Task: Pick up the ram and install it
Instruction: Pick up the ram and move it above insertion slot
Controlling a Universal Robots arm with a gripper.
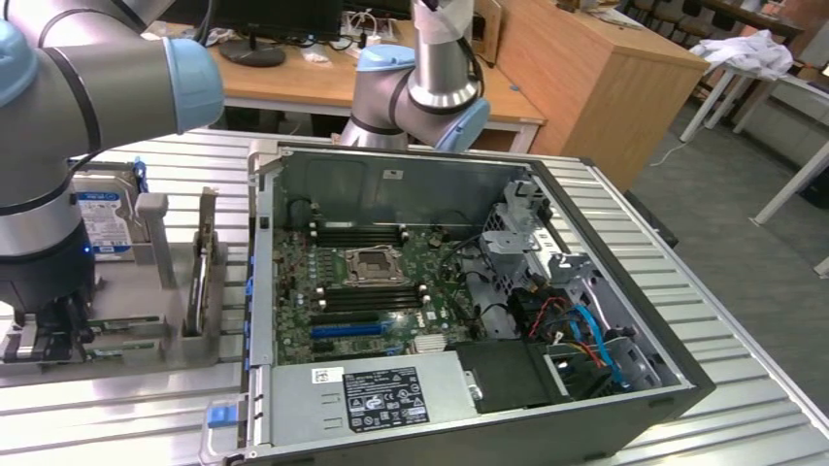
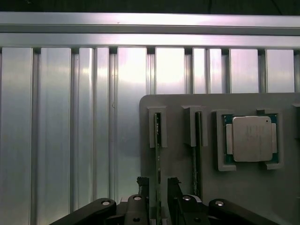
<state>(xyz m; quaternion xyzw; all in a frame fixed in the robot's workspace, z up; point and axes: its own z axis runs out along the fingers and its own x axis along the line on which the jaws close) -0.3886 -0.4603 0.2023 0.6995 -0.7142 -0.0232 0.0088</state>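
At the exterior view's left the arm [image 1: 52, 146] folds over a grey holder [image 2: 187, 105] on the ribbed metal table [image 2: 70, 140]; its last links drop straight down, so the tool meets the fixture from above. Beside it a blue-labelled hard drive [image 1: 104, 221] stands in its own cradle. The ram [image 2: 158, 133] stands on its long edge in a narrow slotted post of that holder — probably so that its flat faces are offered to a pinch from overhead. A second stick [image 2: 197, 136] stands the same way just beside it; a processor [image 2: 253, 138] lies flat in a pocket past that. The gripper [image 2: 158, 185] is open, one finger on each side of the ram with a gap at both faces — straddling, not clamping.

Toward the exterior view's right the computer case [image 1: 388, 150] lies on its side, lid off, so the motherboard [image 1: 337, 291] faces upward; its long memory slots [image 1: 363, 236] are well apart from the ram, which has not been lifted.
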